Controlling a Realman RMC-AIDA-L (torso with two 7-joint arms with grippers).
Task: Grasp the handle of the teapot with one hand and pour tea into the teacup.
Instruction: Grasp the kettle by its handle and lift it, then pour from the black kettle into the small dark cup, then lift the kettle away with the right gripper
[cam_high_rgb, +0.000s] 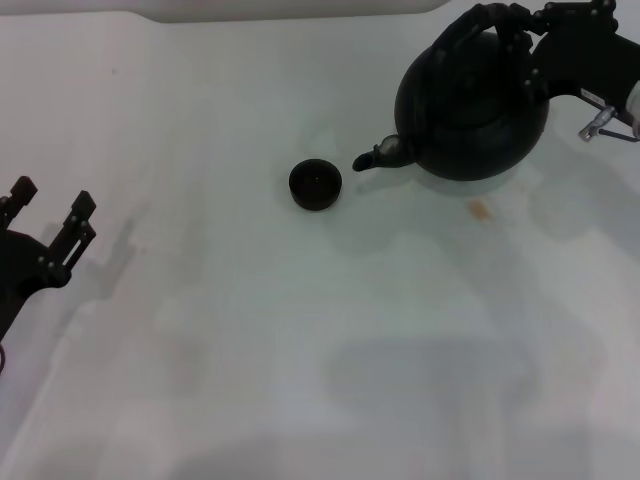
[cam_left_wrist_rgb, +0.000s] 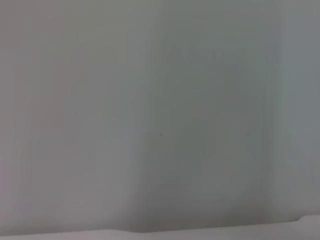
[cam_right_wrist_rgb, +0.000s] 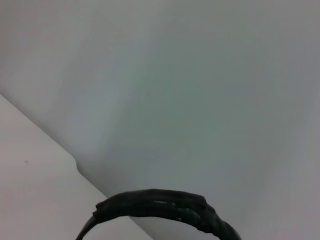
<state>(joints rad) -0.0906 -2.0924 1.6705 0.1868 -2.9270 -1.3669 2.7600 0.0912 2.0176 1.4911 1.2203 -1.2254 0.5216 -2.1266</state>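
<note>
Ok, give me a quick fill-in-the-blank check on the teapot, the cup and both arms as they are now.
1. The right gripper is at the teapot's ____, the black arched hoop over its top.
2. The spout of the teapot points toward the ____, which sits apart from it on the table.
3. The left gripper is parked at the table's left edge, holding ____.

Missing words: handle; teacup; nothing

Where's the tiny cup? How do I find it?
Find the big round black teapot at the far right of the white table. Its short spout points at the teacup, which sits just beyond the tip, not touching it. It is the only small, flat, round, dark thing with no handle.
</note>
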